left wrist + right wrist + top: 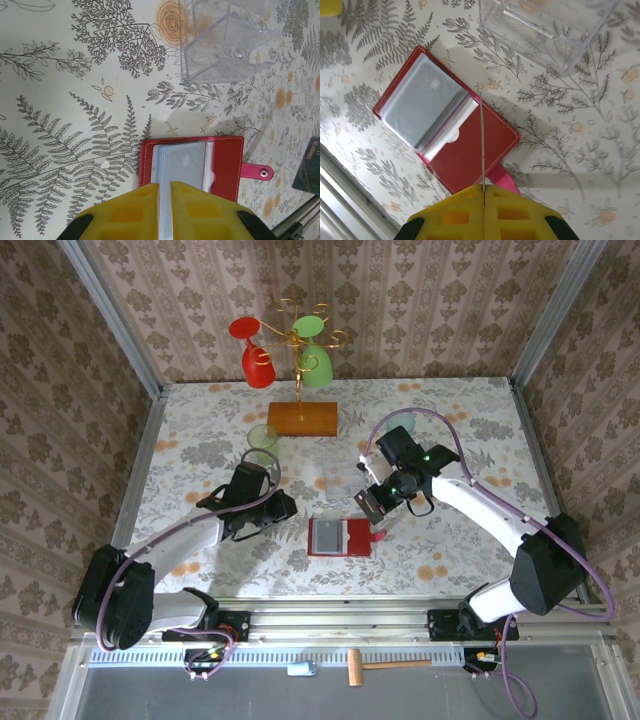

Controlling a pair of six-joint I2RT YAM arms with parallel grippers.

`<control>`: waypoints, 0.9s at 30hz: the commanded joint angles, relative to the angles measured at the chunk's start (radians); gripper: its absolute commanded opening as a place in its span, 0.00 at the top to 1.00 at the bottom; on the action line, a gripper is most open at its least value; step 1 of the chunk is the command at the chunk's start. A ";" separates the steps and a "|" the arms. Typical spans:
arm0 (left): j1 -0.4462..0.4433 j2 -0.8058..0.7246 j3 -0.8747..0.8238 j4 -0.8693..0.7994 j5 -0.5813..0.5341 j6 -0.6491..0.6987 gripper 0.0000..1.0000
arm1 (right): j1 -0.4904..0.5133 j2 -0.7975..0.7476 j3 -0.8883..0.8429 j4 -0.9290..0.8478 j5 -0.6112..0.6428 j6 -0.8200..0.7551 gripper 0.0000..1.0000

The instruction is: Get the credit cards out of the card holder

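Observation:
The red card holder [340,537] lies open on the flowered table, its greyish pockets [182,165] facing up and its red tab [257,172] pointing right. My right gripper [483,187] hovers well above the table, beyond the holder's back right corner. It is shut on a thin dark credit card [482,140], which I see edge-on in the right wrist view and flat in the top view [368,502]. My left gripper [165,185] hangs off to the left of the holder, its yellow fingers a narrow slit apart with nothing gripped. Other cards are hidden.
A clear plastic box [225,45] stands just beyond the holder [545,25]. Farther back are a gold rack on a wooden base [302,418] with a red and a green cup, and a pale glass [263,438]. The metal rail [340,618] runs along the near edge.

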 commanded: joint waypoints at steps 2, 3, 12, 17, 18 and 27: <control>0.012 -0.016 -0.016 -0.005 0.013 0.021 0.86 | 0.008 0.029 0.079 -0.104 0.025 -0.320 1.00; 0.012 -0.016 -0.017 -0.006 0.014 0.022 0.86 | 0.008 0.036 0.098 -0.115 0.024 -0.366 1.00; 0.012 -0.047 -0.023 -0.011 0.005 0.007 0.86 | 0.025 0.166 0.294 -0.226 0.067 -0.660 1.00; 0.013 -0.042 -0.023 -0.006 0.000 0.004 0.86 | 0.024 0.283 0.431 -0.298 0.082 -0.755 1.00; 0.013 -0.039 -0.024 -0.005 0.000 0.003 0.86 | 0.024 0.313 0.462 -0.314 0.083 -0.768 1.00; 0.029 -0.045 -0.048 0.014 0.003 -0.014 0.86 | 0.023 0.540 0.728 -0.447 0.094 -0.858 1.00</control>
